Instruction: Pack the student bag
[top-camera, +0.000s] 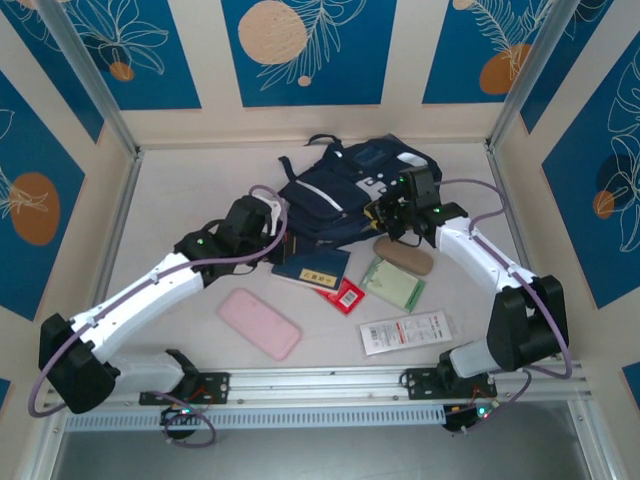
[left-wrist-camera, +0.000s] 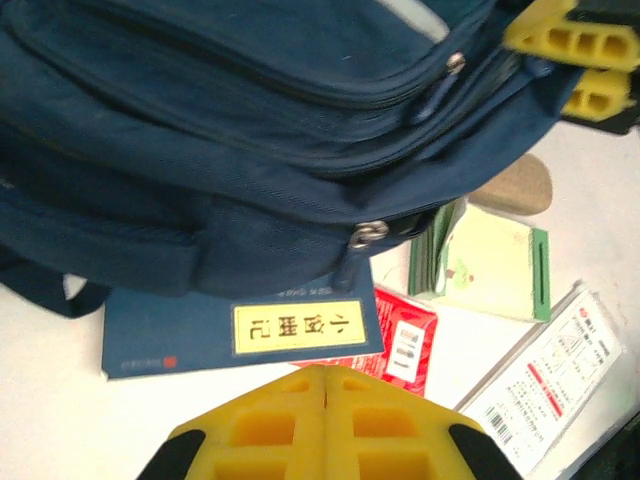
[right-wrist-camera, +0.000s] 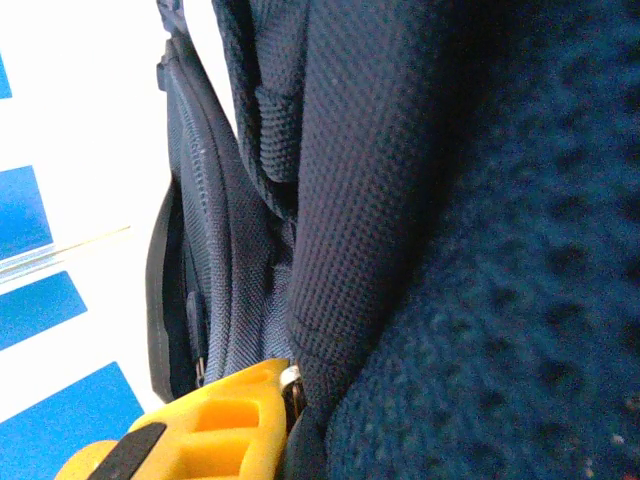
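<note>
The dark navy backpack (top-camera: 345, 195), pale-striped with a grey patch, lay at the far middle of the counter (top-camera: 200, 190), its near edge over a blue booklet (left-wrist-camera: 240, 335). At its right edge one yellow finger (right-wrist-camera: 215, 425) touched the weave. I could not tell whether the right jaws pinched it. The left jaws, pressed together and empty, hovered at its near-left side.

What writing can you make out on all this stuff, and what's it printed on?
Blue book: yellow label with large Chinese characters, upside down, not clear enough to quote.
Red packet: barcode label, too small.
White packet: fine print and barcode, blurred.
</note>
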